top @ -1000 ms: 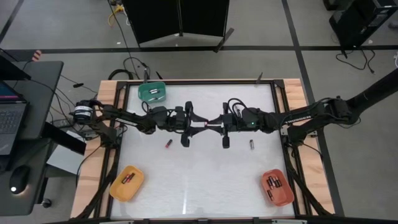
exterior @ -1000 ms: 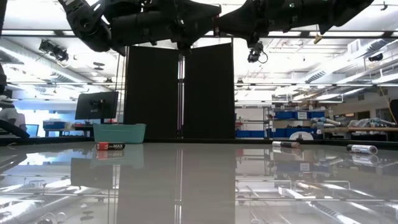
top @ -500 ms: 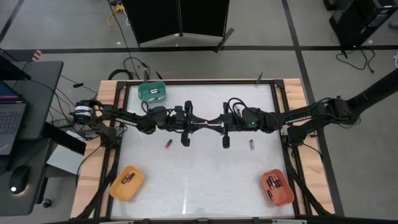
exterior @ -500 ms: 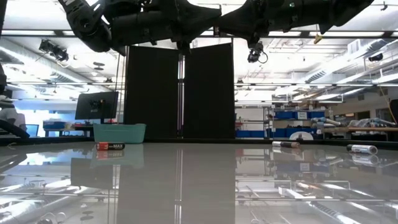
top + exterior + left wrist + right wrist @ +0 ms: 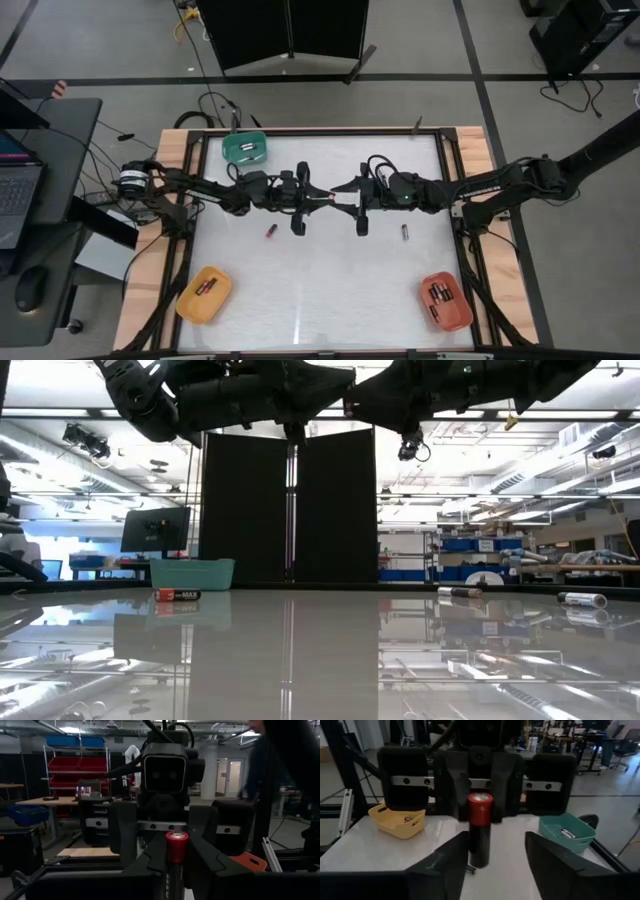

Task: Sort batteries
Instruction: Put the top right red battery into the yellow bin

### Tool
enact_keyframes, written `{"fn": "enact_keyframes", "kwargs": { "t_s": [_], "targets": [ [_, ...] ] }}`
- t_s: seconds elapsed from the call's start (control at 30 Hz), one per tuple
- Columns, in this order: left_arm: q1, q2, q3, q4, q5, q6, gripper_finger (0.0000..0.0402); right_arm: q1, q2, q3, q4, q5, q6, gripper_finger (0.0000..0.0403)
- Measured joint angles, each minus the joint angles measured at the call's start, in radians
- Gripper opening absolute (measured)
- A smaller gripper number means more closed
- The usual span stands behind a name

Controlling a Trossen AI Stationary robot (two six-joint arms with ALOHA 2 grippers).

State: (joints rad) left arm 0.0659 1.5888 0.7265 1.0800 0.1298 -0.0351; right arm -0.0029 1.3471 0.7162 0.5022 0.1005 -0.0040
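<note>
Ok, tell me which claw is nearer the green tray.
Left. The left claw hangs above mid-table, just right of the green tray; the right claw faces it from farther right.

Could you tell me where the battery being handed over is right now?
In the high view, the battery is in mid-air above the table's centre, held in the left claw, facing the open right claw.

Battery (image 5: 176,851) bottom behind pincer fingers (image 5: 152,861)

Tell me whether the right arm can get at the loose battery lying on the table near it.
Probably yes. The right claw is open and empty, as the left claw grips the red-tipped battery. The loose battery lies alone on bare table.
</note>
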Motion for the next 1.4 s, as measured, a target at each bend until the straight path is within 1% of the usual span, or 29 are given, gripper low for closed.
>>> {"fn": "enact_keyframes", "kwargs": {
  "t_s": [0.1,0.17,0.23,0.3,0.4,0.5,0.6,0.7,0.77,0.87,0.93,1.03,1.13,1.23,1.33,1.4],
  "targets": [
    [0.001,-0.028,0.000,-0.007,-0.001,0.029,0.0053,0.000,-0.022,0.000,-0.026,0.024,-0.008,0.0222],
    [0.001,-0.058,0.000,-0.044,0.000,0.057,0.0053,0.000,-0.042,0.000,-0.059,0.043,-0.016,0.0227],
    [0.001,-0.103,0.000,-0.113,0.000,0.081,0.0053,0.000,-0.064,0.000,-0.098,0.064,-0.018,0.0228],
    [0.003,-0.160,0.001,-0.217,0.000,0.104,0.0052,0.000,-0.083,0.000,-0.133,0.085,-0.018,0.0223],
    [0.003,-0.258,0.001,-0.434,-0.001,0.110,0.0052,0.000,-0.091,0.000,-0.196,0.117,-0.018,0.0202],
    [-0.015,-0.361,0.024,-0.708,-0.026,0.082,0.0052,-0.004,-0.089,0.000,-0.260,0.124,-0.017,0.0165],
    [-0.072,-0.436,0.090,-0.989,-0.098,0.032,0.0052,-0.008,-0.080,0.000,-0.296,0.127,0.003,0.0118],
    [-0.159,-0.468,0.187,-1.275,-0.201,-0.053,0.0052,-0.008,-0.063,0.000,-0.298,0.127,0.004,0.0072],
    [-0.227,-0.470,0.260,-1.444,-0.251,-0.156,0.0052,-0.008,-0.052,0.000,-0.297,0.127,-0.007,0.0043],
    [-0.338,-0.469,0.335,-1.675,-0.316,-0.366,0.0052,-0.008,-0.034,0.000,-0.299,0.127,-0.020,0.0012],
    [-0.408,-0.463,0.353,-1.766,-0.351,-0.531,0.0052,-0.008,-0.023,0.000,-0.293,0.127,-0.028,0.0009],
    [-0.521,-0.460,0.347,-1.896,-0.380,-0.802,0.0052,-0.008,-0.019,0.000,-0.299,0.127,-0.029,0.0022],
    [-0.632,-0.441,0.328,-2.001,-0.387,-1.050,0.0052,-0.008,-0.018,0.000,-0.311,0.127,-0.026,0.0028],
    [-0.740,-0.425,0.298,-2.085,-0.373,-1.274,0.0052,-0.008,-0.018,0.000,-0.331,0.127,-0.026,0.0018],
    [-0.840,-0.415,0.249,-2.093,-0.371,-1.456,0.0052,-0.007,-0.018,0.000,-0.340,0.127,-0.026,0.0008],
    [-0.899,-0.409,0.198,-2.068,-0.361,-1.561,0.0052,-0.007,-0.018,0.000,-0.341,0.127,-0.022,0.0007]
  ]
}}
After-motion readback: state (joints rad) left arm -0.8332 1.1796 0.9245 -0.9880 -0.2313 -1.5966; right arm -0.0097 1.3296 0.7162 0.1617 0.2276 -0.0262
